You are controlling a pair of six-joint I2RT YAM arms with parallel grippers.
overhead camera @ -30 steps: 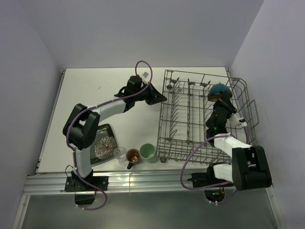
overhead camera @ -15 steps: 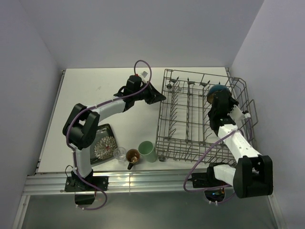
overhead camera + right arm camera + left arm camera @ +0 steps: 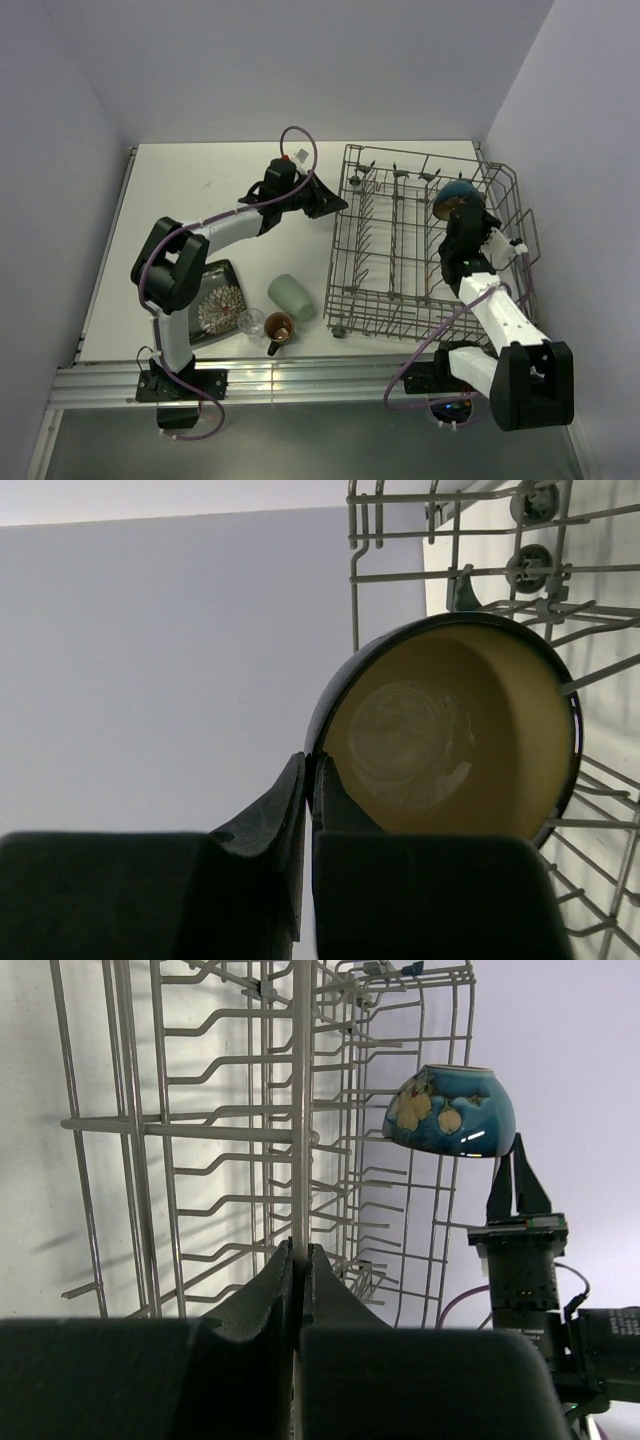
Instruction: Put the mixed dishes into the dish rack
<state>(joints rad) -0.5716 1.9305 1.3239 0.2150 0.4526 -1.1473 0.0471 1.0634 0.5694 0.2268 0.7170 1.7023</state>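
The grey wire dish rack (image 3: pixel 412 154) fills the right half of the table. My left gripper (image 3: pixel 338 208) is shut on a wire of its left rim, and that wire (image 3: pixel 300 1140) runs straight out from between the closed jaws (image 3: pixel 300 1250). My right gripper (image 3: pixel 462 222) is shut on the rim of the dark bowl (image 3: pixel 457 194) with the tan inside (image 3: pixel 450 740), holding it tilted above the rack's far right part. The pale green cup (image 3: pixel 290 297) lies on its side beside the rack. The brown mug (image 3: pixel 279 326), clear glass (image 3: pixel 251 320) and black floral plate (image 3: pixel 212 300) sit near the front edge.
The rack's upright tines (image 3: pixel 200 1170) stand close together beneath the bowl (image 3: pixel 450 1110). The side wall runs close to the rack's right side. The table's front metal rail (image 3: pixel 300 380) lies just in front of the dishes.
The pale green cup, upright before, has tipped onto its side and shifted left and back. The rack's near left corner has moved slightly. The right gripper has stayed almost in place over the rack with the bowl.
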